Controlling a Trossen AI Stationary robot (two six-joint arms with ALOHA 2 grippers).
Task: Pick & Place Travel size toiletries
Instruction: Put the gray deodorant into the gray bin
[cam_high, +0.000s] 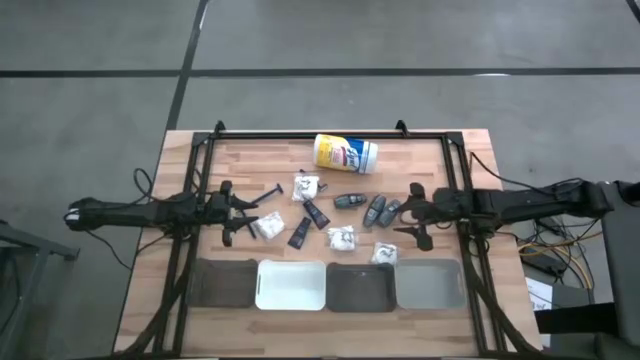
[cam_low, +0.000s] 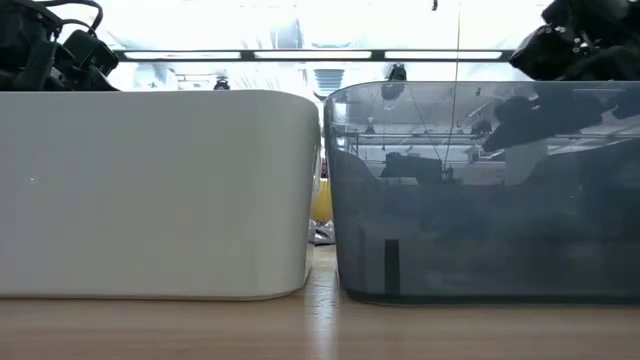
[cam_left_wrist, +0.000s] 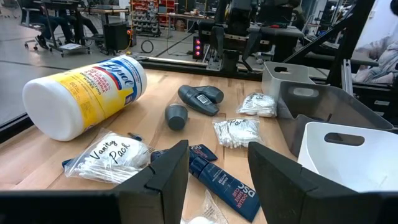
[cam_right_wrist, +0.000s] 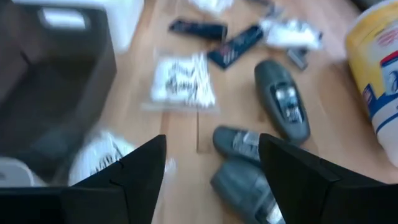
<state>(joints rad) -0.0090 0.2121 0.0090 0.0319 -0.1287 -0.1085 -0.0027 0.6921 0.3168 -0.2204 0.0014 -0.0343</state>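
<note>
Both my grippers are hanging partly open and holding nothing. My right gripper (cam_right_wrist: 211, 180) is hovering over the dark grey oval pods (cam_right_wrist: 239, 144), near the big yellow-and-white canister (cam_high: 345, 153). My left gripper (cam_left_wrist: 217, 171) is hanging well above a small black razor (cam_left_wrist: 222, 184), beside a white crinkly packet (cam_left_wrist: 109, 155).

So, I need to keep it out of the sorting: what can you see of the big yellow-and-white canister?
The canister is a plastic-looking cylinder, yellow body with white ends and a blue Lysol label. It lies on its side on the wooden table near the far edge, between the arms. Nothing touches it; a white packet lies close beside it, and neither pincer is near.
</note>
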